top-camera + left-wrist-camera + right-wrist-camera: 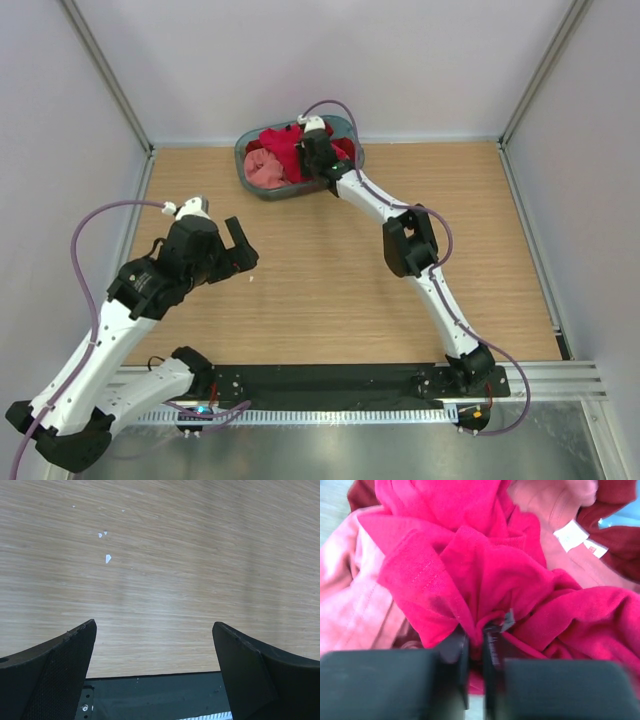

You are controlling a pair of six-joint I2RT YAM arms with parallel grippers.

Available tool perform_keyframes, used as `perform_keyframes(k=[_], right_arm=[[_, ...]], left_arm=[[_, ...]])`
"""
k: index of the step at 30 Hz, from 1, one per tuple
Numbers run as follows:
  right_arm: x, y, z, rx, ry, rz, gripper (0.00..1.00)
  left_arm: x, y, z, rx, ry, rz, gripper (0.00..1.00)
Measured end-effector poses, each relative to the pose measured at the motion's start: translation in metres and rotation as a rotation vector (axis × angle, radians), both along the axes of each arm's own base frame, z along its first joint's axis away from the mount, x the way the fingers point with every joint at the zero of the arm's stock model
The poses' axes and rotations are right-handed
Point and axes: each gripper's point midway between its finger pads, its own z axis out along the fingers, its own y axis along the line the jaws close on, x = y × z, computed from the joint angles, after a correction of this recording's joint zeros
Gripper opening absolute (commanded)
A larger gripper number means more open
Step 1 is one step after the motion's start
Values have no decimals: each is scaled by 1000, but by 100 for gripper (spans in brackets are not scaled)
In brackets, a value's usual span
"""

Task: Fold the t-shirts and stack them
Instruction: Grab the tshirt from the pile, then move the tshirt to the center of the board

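The grey-blue basket (246,162) sits at the far edge of the worktop (330,270), about midway along it, and all three t-shirts lie bunched inside. The crimson t-shirt (485,575) is on top, the salmon pink t-shirt (350,605) lies beside and under it, and the darker red t-shirt (615,540) shows at the rim side, next to two white labels (570,534). The right tool (476,635) reaches into the basket, its jaws narrow and pinching a raised fold of the crimson cloth. The left tool (154,630) hovers over the left part of the worktop, jaws wide, holding nothing, with a few white specks (107,558) on the wood ahead.
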Motion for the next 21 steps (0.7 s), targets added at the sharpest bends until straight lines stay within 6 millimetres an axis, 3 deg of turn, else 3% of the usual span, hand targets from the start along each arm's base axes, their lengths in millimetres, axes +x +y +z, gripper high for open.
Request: perform_keyframes(k=[1, 4, 8, 11, 16, 19, 21], right_arm=[[3, 0, 2, 4, -9, -10, 1], [9, -1, 16, 14, -42, -29, 1], [16, 4, 55, 60, -112, -27, 1], [13, 2, 95, 95, -161, -25, 1], [-12, -14, 202, 161, -270, -21, 1], [-52, -36, 295, 225, -361, -14, 1], [-86, -55, 344, 259, -406, -7, 1]], left_arm=[[1, 0, 0, 3, 1, -2, 99], [1, 0, 0, 10, 3, -5, 99], [3, -1, 3, 9, -3, -6, 99], [3, -1, 3, 9, -5, -6, 99], [9, -4, 2, 17, -6, -7, 99], [15, -4, 3, 36, -15, -9, 99], [18, -5, 8, 39, -34, -8, 99]])
